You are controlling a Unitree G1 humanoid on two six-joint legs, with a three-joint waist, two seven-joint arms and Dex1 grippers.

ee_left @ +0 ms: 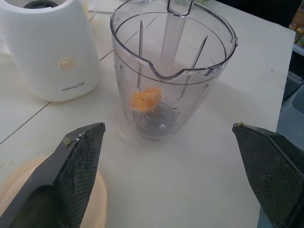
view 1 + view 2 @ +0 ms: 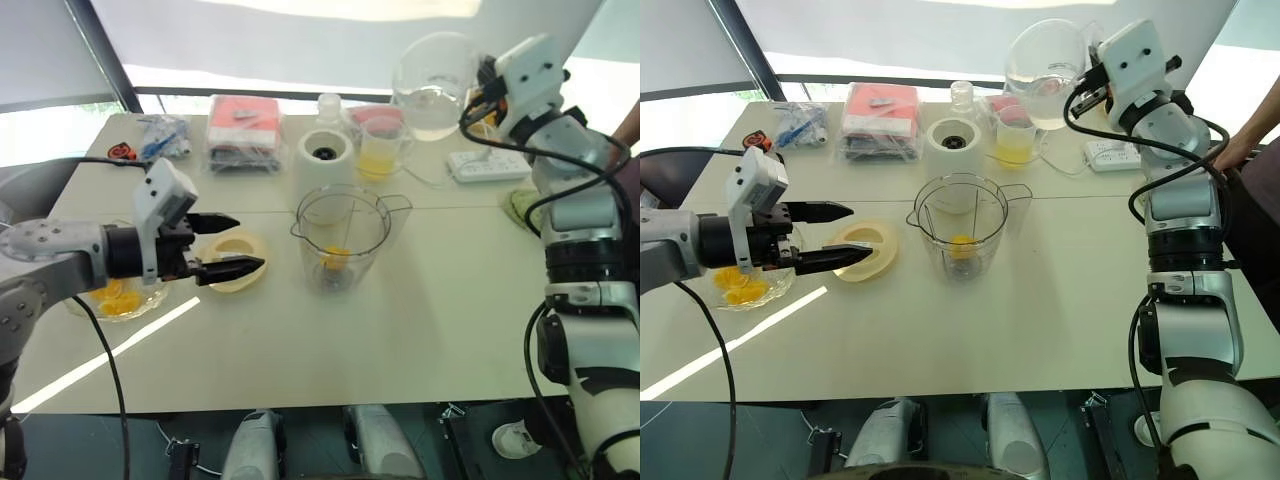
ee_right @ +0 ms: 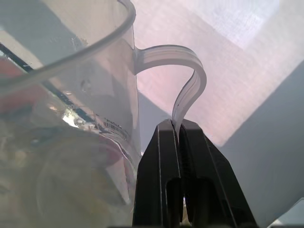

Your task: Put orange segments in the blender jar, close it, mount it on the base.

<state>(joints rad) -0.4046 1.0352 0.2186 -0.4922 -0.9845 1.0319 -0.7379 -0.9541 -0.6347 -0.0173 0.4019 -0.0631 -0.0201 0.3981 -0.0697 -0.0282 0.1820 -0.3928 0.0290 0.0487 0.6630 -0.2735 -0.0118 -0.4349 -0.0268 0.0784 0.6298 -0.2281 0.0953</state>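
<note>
A pale counter (image 2: 420, 330) seen from above the robot's arms. Nearest on the left, the left end effector (image 2: 250, 243) hovers with its two black fingers spread wide and nothing between them, pointing toward the jar. Below that arm sits a shallow glass bowl (image 2: 150, 298) holding orange segments (image 2: 112, 297), glossy and wet-looking. They are likely soft, slippery and easily crushed, so a gentle pinch across the thick middle of one wedge would suit. Just under the open fingers lies a round cream lid (image 2: 228, 247), flat on the counter. It is probably light and stiff, best taken by its rim. In the middle of the counter stands the jar (image 2: 310, 225), upright and uncovered, with one segment (image 2: 335, 257) resting at its bottom near the blade. Clear rigid plastic, it looks light but smooth-walled, and its side handle or upper rim seems the safest hold. Directly behind it, close but apart, stands the white base (image 2: 325, 160) with its black socket facing up. Beside the base is a small jug of yellow juice (image 2: 378, 150), and further left some packets (image 2: 243, 130). A white power strip (image 2: 488, 165) lies at the far right. Raised high above it, the right end effector (image 3: 176, 124) is pressed tight on the thin handle of a large clear pitcher (image 2: 432, 85). The counter is matte and flat, with open space in front. Bright windows run behind, and a person's arm (image 2: 1238, 143) shows at the right edge.
</note>
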